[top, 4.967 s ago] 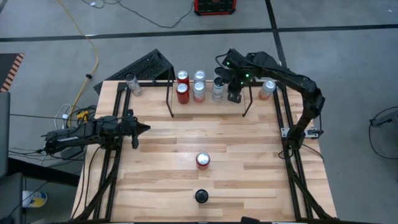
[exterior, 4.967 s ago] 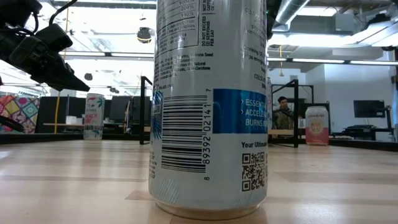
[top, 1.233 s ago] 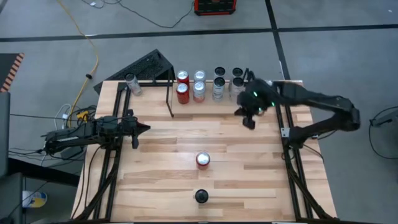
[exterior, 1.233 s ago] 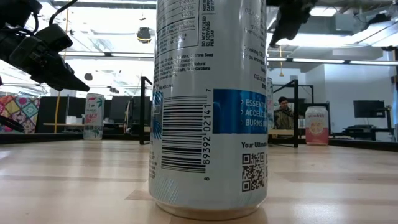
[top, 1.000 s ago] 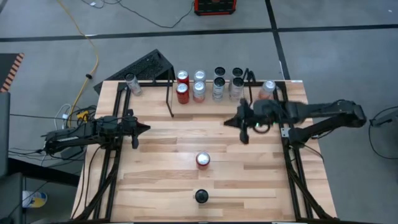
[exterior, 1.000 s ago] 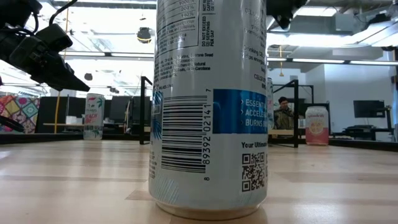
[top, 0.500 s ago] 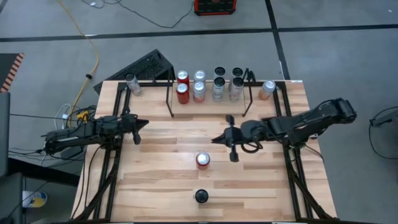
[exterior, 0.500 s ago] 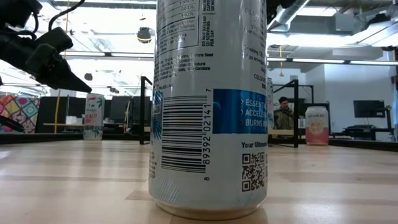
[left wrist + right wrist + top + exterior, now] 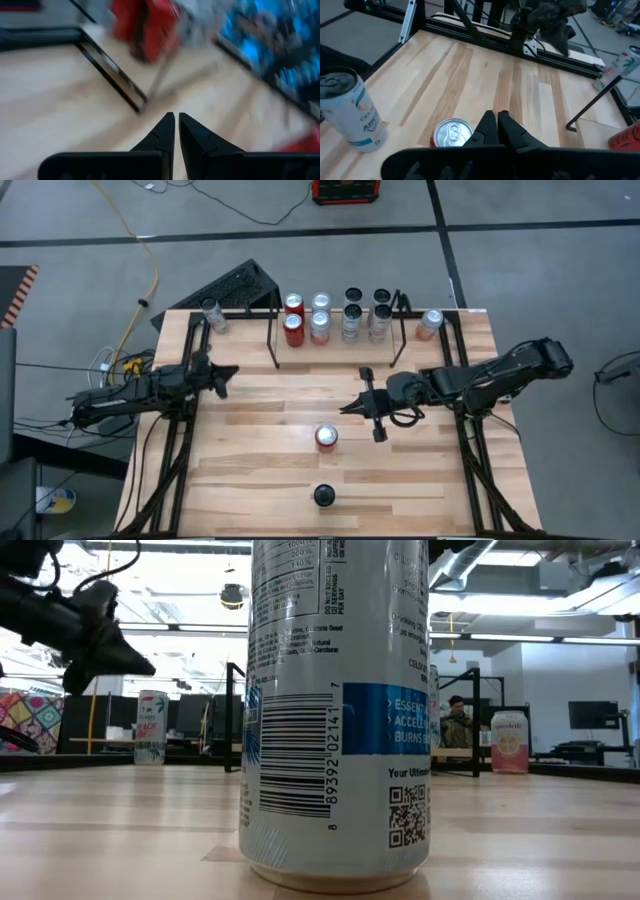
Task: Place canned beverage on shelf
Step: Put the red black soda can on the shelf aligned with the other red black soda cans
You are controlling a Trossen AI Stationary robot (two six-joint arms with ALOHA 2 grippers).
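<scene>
Tall can [image 9: 335,710] upright on table [image 9: 120,830]

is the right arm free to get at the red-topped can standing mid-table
Probably yes. The right gripper, shut and empty, hovers just beside the red-topped can, with only bare wooden table between; it must open first.

Grey concrete floor [image 9: 560,270] w/ yellow cable [image 9: 128,230], black panel [image 9: 232,285]; bright ceiling lights [image 9: 190,570]
</scene>
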